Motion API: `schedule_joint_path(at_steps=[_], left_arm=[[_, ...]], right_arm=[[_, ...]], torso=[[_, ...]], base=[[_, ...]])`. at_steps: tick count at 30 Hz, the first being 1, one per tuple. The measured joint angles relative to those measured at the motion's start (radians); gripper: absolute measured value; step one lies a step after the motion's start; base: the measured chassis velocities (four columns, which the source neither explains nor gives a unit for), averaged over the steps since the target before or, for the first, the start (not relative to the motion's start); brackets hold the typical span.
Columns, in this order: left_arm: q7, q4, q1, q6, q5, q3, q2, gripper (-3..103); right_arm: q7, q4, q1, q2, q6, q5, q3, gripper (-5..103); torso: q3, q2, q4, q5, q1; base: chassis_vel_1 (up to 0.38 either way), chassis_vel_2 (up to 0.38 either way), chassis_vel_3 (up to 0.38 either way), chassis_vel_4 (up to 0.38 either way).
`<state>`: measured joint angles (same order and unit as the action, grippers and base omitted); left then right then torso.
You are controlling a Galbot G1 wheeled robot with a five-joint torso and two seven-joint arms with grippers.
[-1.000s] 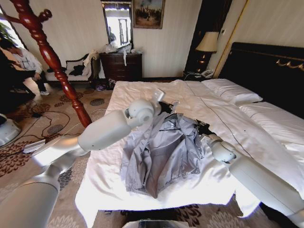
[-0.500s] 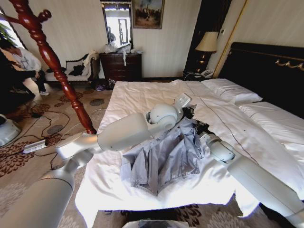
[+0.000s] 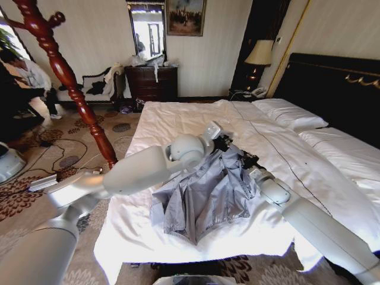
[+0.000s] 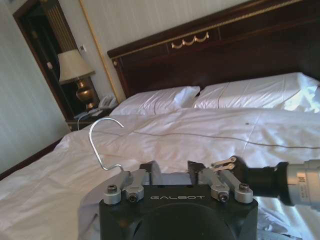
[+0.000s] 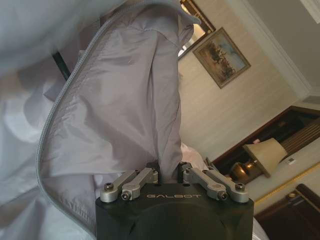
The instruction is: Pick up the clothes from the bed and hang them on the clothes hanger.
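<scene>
The clothes (image 3: 205,196), a pale grey-blue shirt, lie bunched on the white duvet of the bed (image 3: 178,116). My left gripper (image 3: 221,141) is at the shirt's top, opening at the collar fabric (image 4: 172,176). The clothes hanger's metal hook (image 4: 102,145) rises beside its fingers. A black bar of the hanger (image 5: 61,66) shows inside the shirt. My right gripper (image 3: 247,160) sits at the shirt's right edge. In the right wrist view it (image 5: 167,172) is shut on a fold of the shirt (image 5: 125,100). It also shows close by in the left wrist view (image 4: 225,162).
A reddish-brown wooden coat stand (image 3: 71,83) rises left of the bed. The black headboard (image 3: 332,77) and pillows (image 3: 291,113) lie to the right. A lamp (image 3: 259,53) and dresser (image 3: 151,83) stand by the far wall. Cables (image 3: 59,160) trail over the carpet.
My left arm swung right over the shirt, then drew back a little to the left. The shirt bunched up tighter. My right gripper edged closer to the shirt's top.
</scene>
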<state>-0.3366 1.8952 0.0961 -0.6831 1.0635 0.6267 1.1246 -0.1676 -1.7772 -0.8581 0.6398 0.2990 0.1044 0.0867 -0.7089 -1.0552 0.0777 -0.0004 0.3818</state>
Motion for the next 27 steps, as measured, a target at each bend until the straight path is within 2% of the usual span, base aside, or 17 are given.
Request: schedule_joint_path(at_steps=[2,5,9,12,13,14,16,18,20,21,24,27], left_arm=[[0.006,0.023,-0.003,0.019,0.009,-0.006,-0.02,52],[0.008,0.05,-0.005,0.033,0.026,-0.021,-0.037,57],[0.009,0.108,0.0,0.056,0.058,-0.055,-0.072,80],[0.012,0.132,0.009,0.062,0.079,-0.078,-0.096,80],[0.013,0.143,0.013,0.063,0.092,-0.091,-0.111,90],[0.014,0.156,0.017,0.065,0.107,-0.109,-0.138,95],[0.015,0.163,0.017,0.065,0.12,-0.122,-0.159,95],[0.017,0.171,0.014,0.066,0.146,-0.149,-0.207,100],[0.035,0.17,-0.007,0.069,0.161,-0.179,-0.287,100],[0.035,0.17,-0.007,0.069,0.161,-0.179,-0.287,100],[0.071,0.161,-0.033,0.074,0.161,-0.201,-0.369,100],[0.101,0.158,-0.047,0.074,0.154,-0.205,-0.403,100]], right_arm=[[-0.014,-0.008,0.0,0.01,-0.006,0.015,-0.002,15],[-0.032,-0.006,-0.001,0.025,-0.018,0.014,-0.004,15],[-0.062,0.004,-0.001,0.052,-0.035,0.006,-0.004,15],[-0.07,0.01,0.002,0.059,-0.049,-0.011,-0.002,15],[-0.073,0.014,0.004,0.062,-0.061,-0.024,0.0,15],[-0.074,0.017,0.005,0.063,-0.075,-0.044,0.004,15],[-0.074,0.019,0.005,0.064,-0.085,-0.057,0.007,15],[-0.076,0.02,0.003,0.064,-0.1,-0.078,0.013,15],[-0.081,0.021,-0.001,0.061,-0.118,-0.111,0.021,15],[-0.081,0.021,-0.001,0.061,-0.118,-0.111,0.021,15],[-0.088,0.027,-0.001,0.06,-0.157,-0.174,0.027,15],[-0.09,0.026,0.002,0.06,-0.17,-0.207,0.028,15]], torso=[[0.0,0.0,0.0,0.0,0.0],[0.0,0.0,0.0005,0.0,0.0],[0.0,0.0,0.0004,0.0001,0.0],[0.0,0.0,0.0002,0.0001,0.0],[0.0,0.0,0.0003,0.0001,0.0],[0.0,0.0,0.0003,0.0002,0.0],[0.0,0.0,0.0003,0.0002,0.0],[0.0,0.0,0.0003,0.0001,0.0],[0.0,0.0,0.0,-0.0001,0.0],[0.0,0.0,0.0,-0.0001,0.0],[0.0,0.0,0.0,-0.0001,0.0],[0.0,0.0,0.0004,0.0001,0.0]], base=[[0.0,0.0,0.0,0.0],[0.0,0.0,0.0,0.0],[0.0,0.0,0.0,0.0],[0.0,0.0,0.0,0.0],[0.0,0.0,0.0,0.0],[0.0,0.0,0.0,0.0],[0.0,0.0,0.0,0.0],[0.0,0.0,0.0,0.0],[0.0,0.0,0.0,0.0],[0.0,0.0,0.0,0.0],[0.0,0.0,0.0,0.0],[0.0,0.0,0.0,0.0]])
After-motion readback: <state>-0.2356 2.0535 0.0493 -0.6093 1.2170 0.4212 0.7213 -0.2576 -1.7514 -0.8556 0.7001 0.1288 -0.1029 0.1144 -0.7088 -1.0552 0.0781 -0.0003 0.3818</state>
